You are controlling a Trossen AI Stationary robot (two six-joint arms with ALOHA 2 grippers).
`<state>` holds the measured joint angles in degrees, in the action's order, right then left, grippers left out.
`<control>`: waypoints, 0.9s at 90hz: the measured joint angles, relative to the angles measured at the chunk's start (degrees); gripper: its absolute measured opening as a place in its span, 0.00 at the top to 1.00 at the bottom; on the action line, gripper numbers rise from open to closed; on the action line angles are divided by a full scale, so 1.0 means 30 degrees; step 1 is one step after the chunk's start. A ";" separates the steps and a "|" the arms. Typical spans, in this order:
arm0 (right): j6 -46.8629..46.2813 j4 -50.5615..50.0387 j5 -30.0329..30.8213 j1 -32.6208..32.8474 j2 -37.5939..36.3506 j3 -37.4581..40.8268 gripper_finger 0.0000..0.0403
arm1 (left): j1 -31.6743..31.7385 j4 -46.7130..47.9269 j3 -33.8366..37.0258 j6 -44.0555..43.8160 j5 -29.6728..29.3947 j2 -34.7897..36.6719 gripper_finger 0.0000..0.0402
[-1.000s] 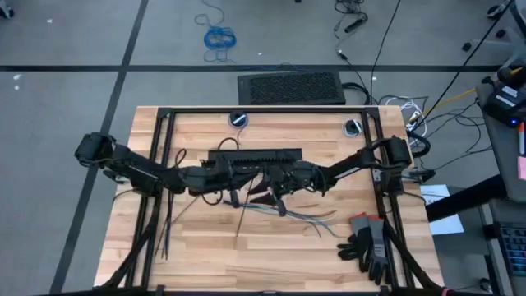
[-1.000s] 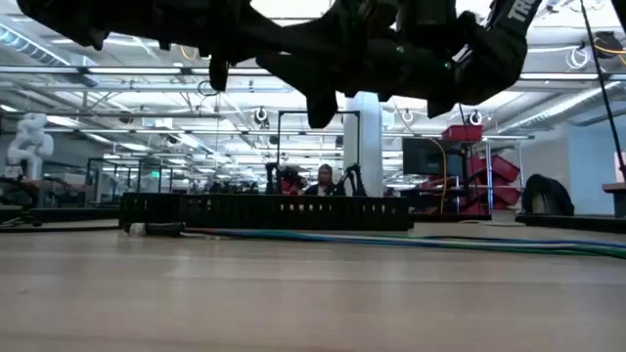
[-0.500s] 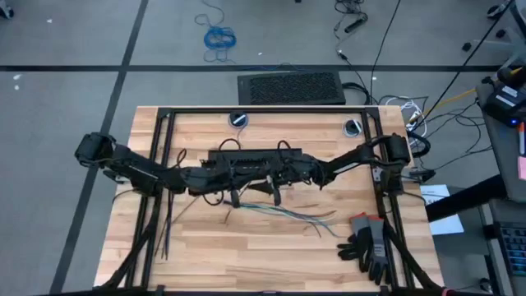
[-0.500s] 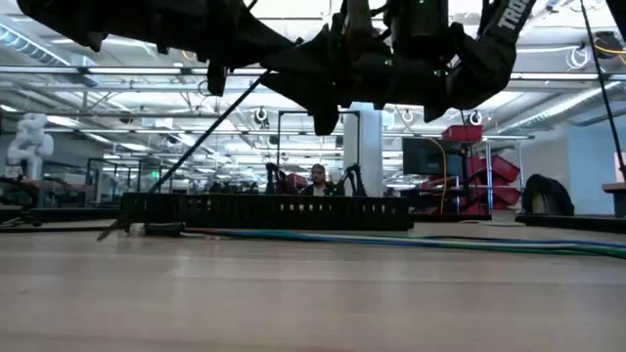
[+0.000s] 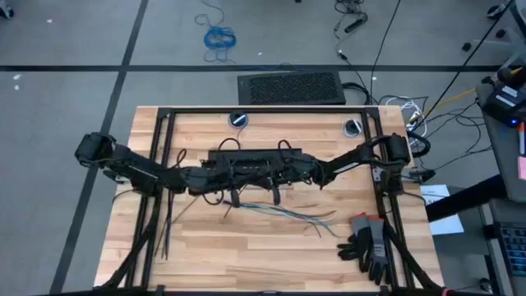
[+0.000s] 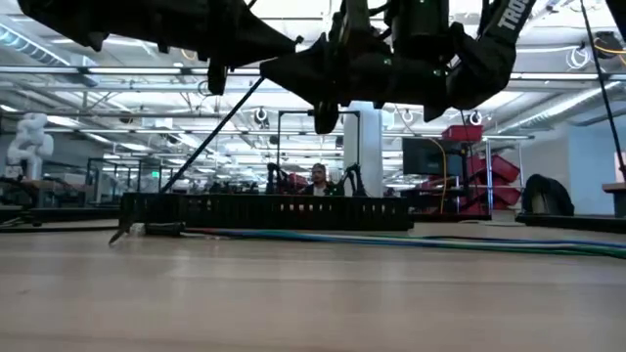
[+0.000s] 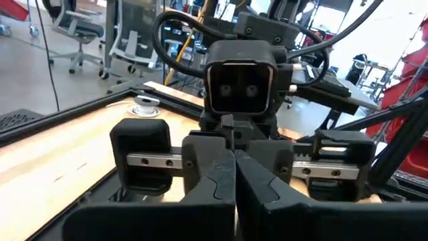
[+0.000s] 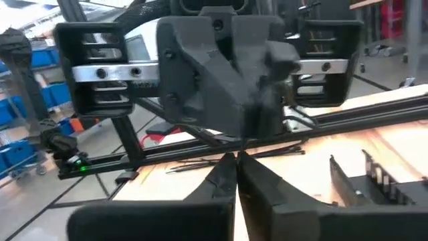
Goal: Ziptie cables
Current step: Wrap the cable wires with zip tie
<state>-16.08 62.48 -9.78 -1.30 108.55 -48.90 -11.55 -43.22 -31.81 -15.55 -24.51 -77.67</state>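
Pressing both pairs of fingers together, I held my left fingers (image 5: 233, 196) and right fingers (image 5: 274, 194) face to face above mid-worktop (image 5: 205, 247), a ziptie (image 6: 210, 132) slanting down from them; the cables (image 5: 288, 214) lay just nearer, splaying rightward.

A pale wooden bench (image 5: 205, 238) stands on a grey floor (image 5: 66, 49) crossed by dark seams. Beyond the bench's far edge lies a black ribbed mat (image 5: 291, 87), and farther off a coiled blue cord (image 5: 219, 37). Seen level across the bench, a large hall opens out under rows of ceiling strip lights (image 6: 59, 44), with a white column (image 6: 369, 147) behind and a seated person (image 6: 319, 180) near it.
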 joint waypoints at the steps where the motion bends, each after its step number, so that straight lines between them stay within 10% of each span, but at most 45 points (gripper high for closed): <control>1: 0.0034 -0.0029 0.0096 0.0000 0.0000 0.0000 1.00 | 0.0000 0.0018 0.0000 0.0071 0.0005 0.0000 1.00; 42: 0.1799 -0.6715 0.3526 0.0590 -0.2287 0.0022 1.00 | -0.0073 0.1123 -0.0015 0.4659 -0.1021 0.0456 0.74; 60: 0.3188 -1.1996 0.6284 0.0825 -0.5333 0.0015 1.00 | -0.0080 0.6361 -0.0022 0.4430 -0.1880 0.2885 0.70; 81: 0.3780 -1.4520 0.7759 0.0060 -0.6316 0.0007 1.00 | -0.0087 0.9712 -0.0036 0.1823 0.2855 0.2851 0.70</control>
<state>-4.74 18.92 13.50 -1.12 89.60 -48.88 -11.81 -14.09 -31.92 -10.08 -15.95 -69.12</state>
